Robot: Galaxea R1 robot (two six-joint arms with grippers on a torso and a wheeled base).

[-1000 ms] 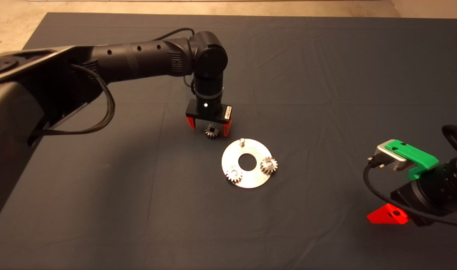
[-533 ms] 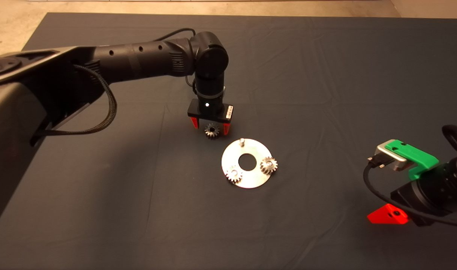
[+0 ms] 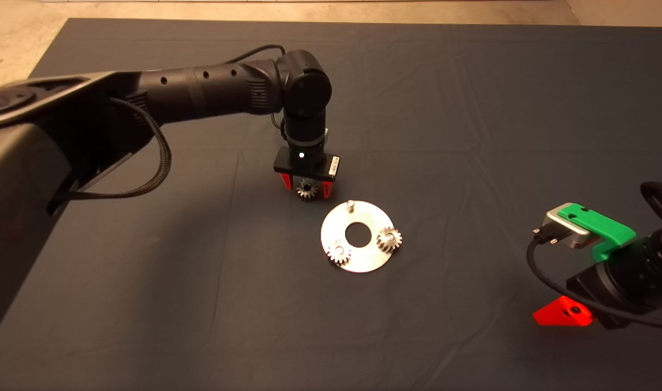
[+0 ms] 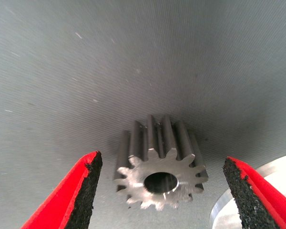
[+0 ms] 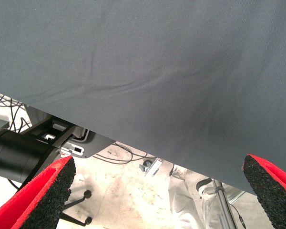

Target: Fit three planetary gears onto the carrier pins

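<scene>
Lower now, left gripper (image 4: 159, 191) partly open astride untouched loose gear (image 4: 159, 164).

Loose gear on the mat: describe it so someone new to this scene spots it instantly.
Start at the round silver plate mid-mat; two gears already sit on it. Just off its far-left edge, beside the one bare pin, the left tool hangs open. The loose gear lies flat on the mat between its red fingers, the only gear off the plate, dark bore empty.

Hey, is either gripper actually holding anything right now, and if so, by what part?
Nothing is held. The left gripper is open around the loose gear on the mat, pads clear of its teeth. The right gripper waits open at the mat's edge.
</scene>
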